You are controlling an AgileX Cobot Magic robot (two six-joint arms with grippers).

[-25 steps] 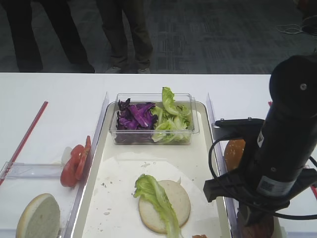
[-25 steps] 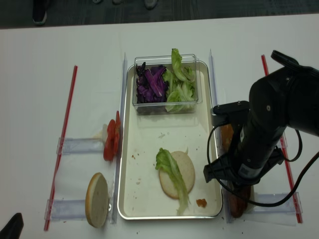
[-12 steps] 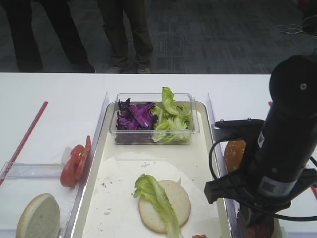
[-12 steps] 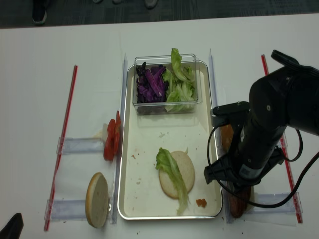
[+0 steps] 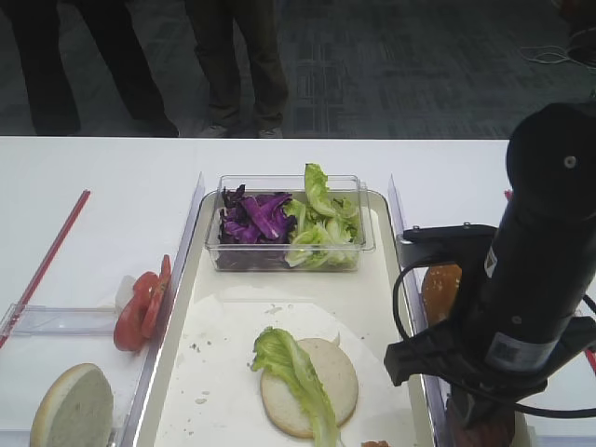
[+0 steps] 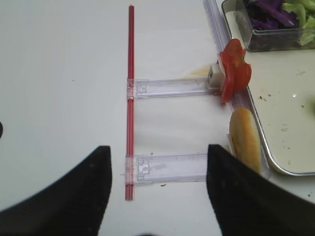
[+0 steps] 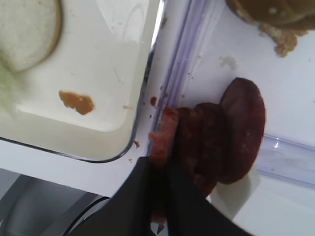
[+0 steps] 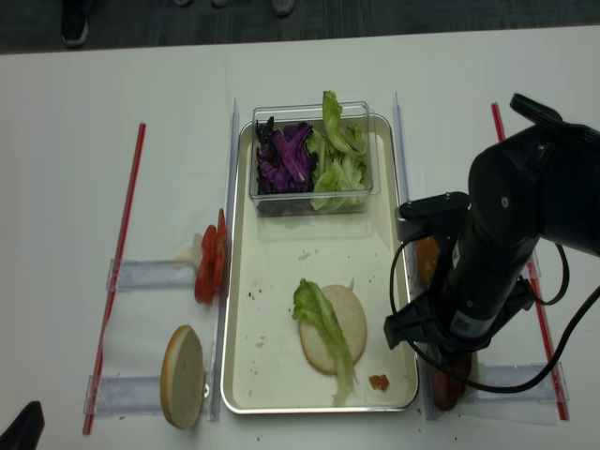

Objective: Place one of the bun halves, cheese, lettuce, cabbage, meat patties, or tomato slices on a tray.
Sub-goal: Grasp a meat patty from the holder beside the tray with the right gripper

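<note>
In the right wrist view my right gripper (image 7: pixel 158 161) is shut on the edge of one pinkish meat patty (image 7: pixel 165 130), which stands upright at the left end of a row of dark meat patties (image 7: pixel 231 132) in a clear holder just right of the tray (image 7: pixel 106 123). From above, the right arm (image 8: pixel 497 253) hides that grip. On the tray lies a pale bun half (image 8: pixel 342 323) with lettuce (image 8: pixel 317 319) draped over it. My left gripper (image 6: pixel 157 152) hangs open over the table to the left, holding nothing.
A clear tub (image 5: pixel 289 261) at the tray's far end holds purple cabbage (image 5: pixel 253 216) and lettuce (image 5: pixel 321 223). Tomato slices (image 5: pixel 140 303) and another bun half (image 5: pixel 73 405) stand in holders left of the tray. A seeded bun (image 5: pixel 440 284) sits behind the patties. Red strips (image 8: pixel 117 272) border the area.
</note>
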